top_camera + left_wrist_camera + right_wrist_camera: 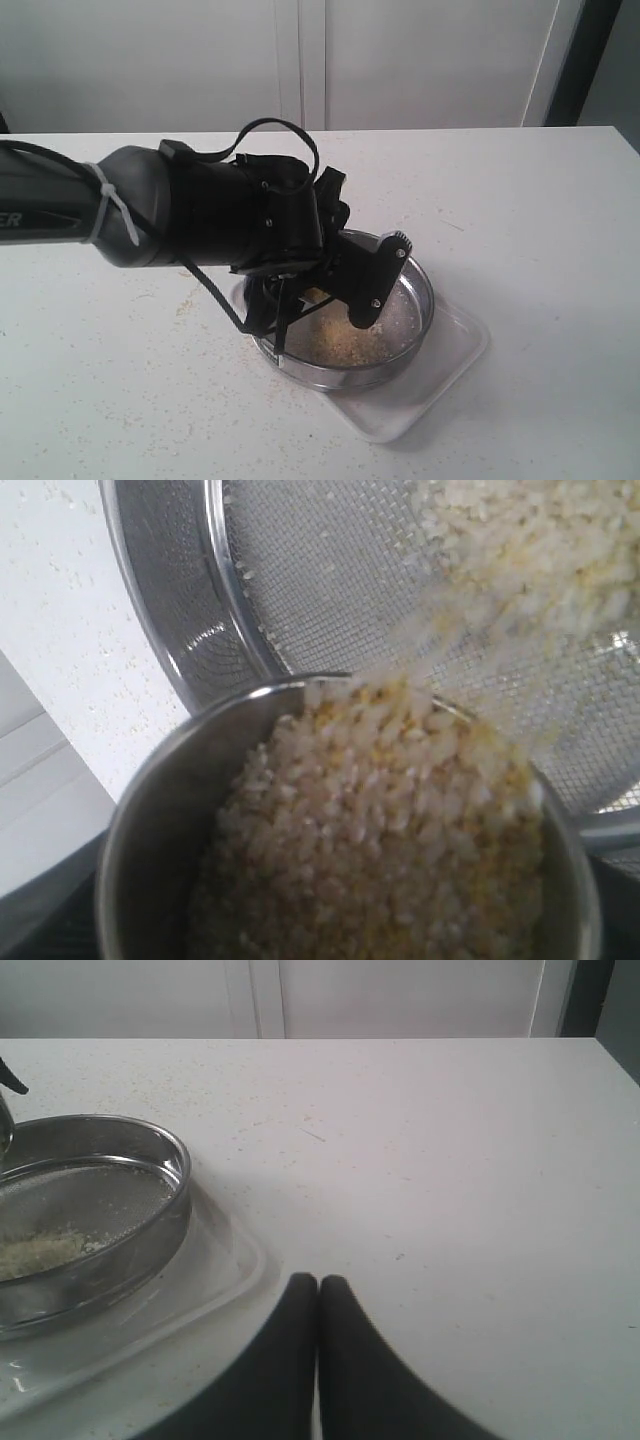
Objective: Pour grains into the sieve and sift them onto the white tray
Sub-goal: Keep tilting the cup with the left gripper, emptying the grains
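Note:
A small steel cup [150,810] full of grains [380,840] is tilted over the sieve [425,290], held by my left gripper [320,295], which is shut on it. Pale and yellow grains pour over the cup's lip onto the wire mesh [330,580]. A yellow-beige heap of grains [350,345] lies in the sieve. The sieve rests on the white tray [450,365]. In the exterior view the arm hides the cup. My right gripper [318,1285] is shut and empty, held well above the table away from the tray, with the sieve [150,1140] off to the left ahead.
The white table [520,200] carries a scatter of spilled granules [190,300] left of the tray. A white wall with panel seams [300,60] runs along the far edge. The left arm's black body and cables [200,210] hang over the sieve's left half.

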`<state>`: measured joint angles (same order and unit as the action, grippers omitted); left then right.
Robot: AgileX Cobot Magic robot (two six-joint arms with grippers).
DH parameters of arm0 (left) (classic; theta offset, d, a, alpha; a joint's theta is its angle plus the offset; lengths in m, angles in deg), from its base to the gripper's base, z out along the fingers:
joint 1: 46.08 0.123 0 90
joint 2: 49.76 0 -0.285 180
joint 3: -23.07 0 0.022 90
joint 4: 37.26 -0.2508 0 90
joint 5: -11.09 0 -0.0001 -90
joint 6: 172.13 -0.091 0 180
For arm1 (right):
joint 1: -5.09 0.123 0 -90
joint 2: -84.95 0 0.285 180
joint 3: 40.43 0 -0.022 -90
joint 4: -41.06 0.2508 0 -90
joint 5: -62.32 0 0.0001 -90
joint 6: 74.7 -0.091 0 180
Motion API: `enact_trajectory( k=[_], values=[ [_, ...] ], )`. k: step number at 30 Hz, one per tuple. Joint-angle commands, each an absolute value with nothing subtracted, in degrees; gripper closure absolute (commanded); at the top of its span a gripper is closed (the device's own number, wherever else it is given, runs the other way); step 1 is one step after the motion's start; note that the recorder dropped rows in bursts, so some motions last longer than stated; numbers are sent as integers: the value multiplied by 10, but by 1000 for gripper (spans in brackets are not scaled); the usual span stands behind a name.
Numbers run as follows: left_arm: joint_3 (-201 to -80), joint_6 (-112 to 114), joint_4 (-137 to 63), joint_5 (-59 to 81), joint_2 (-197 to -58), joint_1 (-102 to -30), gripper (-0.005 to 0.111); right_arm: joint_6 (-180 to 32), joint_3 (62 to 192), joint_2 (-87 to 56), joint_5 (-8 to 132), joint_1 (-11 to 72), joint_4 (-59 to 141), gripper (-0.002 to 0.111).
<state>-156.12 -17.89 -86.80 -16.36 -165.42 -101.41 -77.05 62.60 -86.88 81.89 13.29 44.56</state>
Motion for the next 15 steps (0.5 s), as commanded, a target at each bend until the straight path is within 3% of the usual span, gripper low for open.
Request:
enact_trajectory(
  k=[1,15],
  values=[
    [-1565,-174,-884,-161,-1650,-1014,107,-771,624,-873,816,134,440,108],
    [-1565,-174,-887,-132,-1650,-999,107,-771,624,-873,816,134,440,108]
  ],
)
